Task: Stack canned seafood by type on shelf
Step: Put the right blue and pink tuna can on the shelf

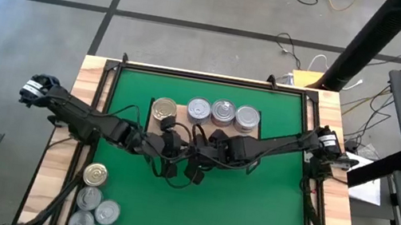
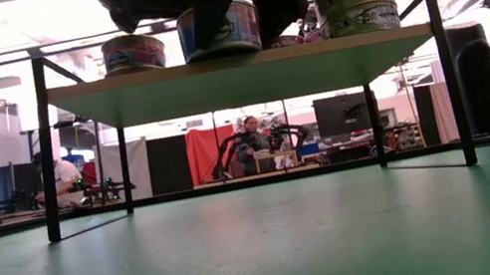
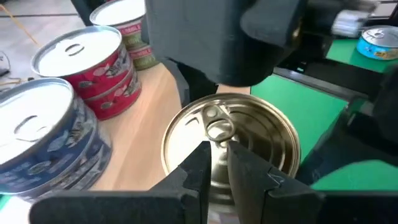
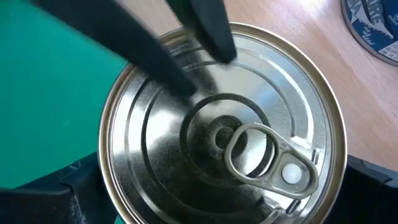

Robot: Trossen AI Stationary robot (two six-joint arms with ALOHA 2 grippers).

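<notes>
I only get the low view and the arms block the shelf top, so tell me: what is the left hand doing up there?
Observer: The left hand is shut, fingertips over the pull tab of the gold-toned round metal tin at the front edge of the light-wood shelf.
Operator: And the right hand?
Observer: The right hand is open, with its fingers on either side of that same tin. I can't tell whether they touch it.

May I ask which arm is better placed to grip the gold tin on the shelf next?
Right: the open right gripper straddles the gold tin, while the left gripper sits shut above it.
</notes>
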